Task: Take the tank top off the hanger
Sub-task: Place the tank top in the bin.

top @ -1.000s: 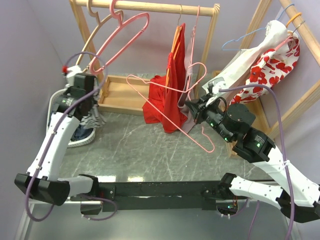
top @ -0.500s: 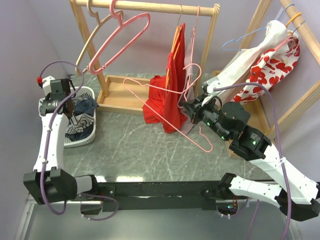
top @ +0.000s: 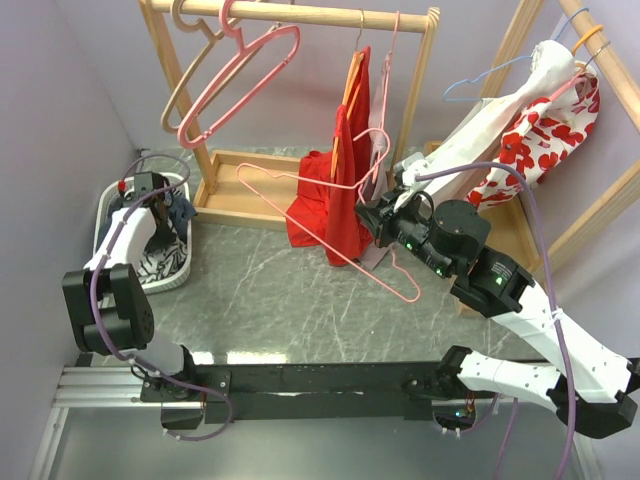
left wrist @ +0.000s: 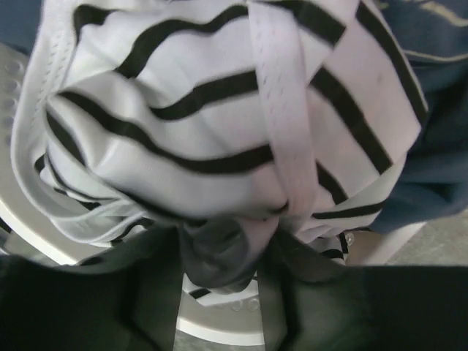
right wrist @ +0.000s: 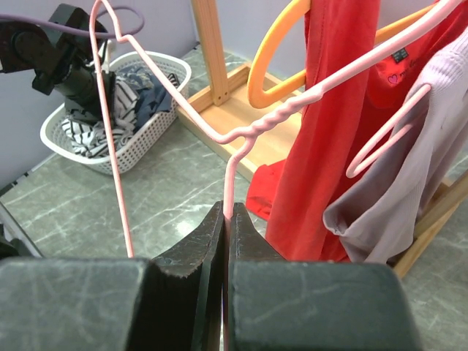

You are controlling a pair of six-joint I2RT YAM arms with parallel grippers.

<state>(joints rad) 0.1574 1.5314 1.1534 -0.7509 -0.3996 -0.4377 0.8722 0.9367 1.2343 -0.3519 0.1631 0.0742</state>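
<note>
The black-and-white striped tank top (left wrist: 219,110) lies bunched in the white basket (top: 105,228), off the hanger. My left gripper (top: 165,205) is down over the basket with its jaws apart. In the left wrist view a dark fold of cloth still sits between its fingers (left wrist: 150,292). My right gripper (top: 375,222) is shut on the bare pink wire hanger (top: 300,222) and holds it slanted in front of the rack. In the right wrist view the hanger (right wrist: 272,124) rises out of the pinched jaws of that gripper (right wrist: 228,212).
A wooden clothes rack (top: 300,15) stands at the back with two empty hangers (top: 240,70) and red and mauve garments (top: 340,190). Its wooden base (top: 245,185) is beside the basket. A second rack at the right carries a red floral garment (top: 545,130).
The left arm swung left and down to the basket with the striped top, then its jaws opened. The right gripper shifted the pink hanger slightly left.
</note>
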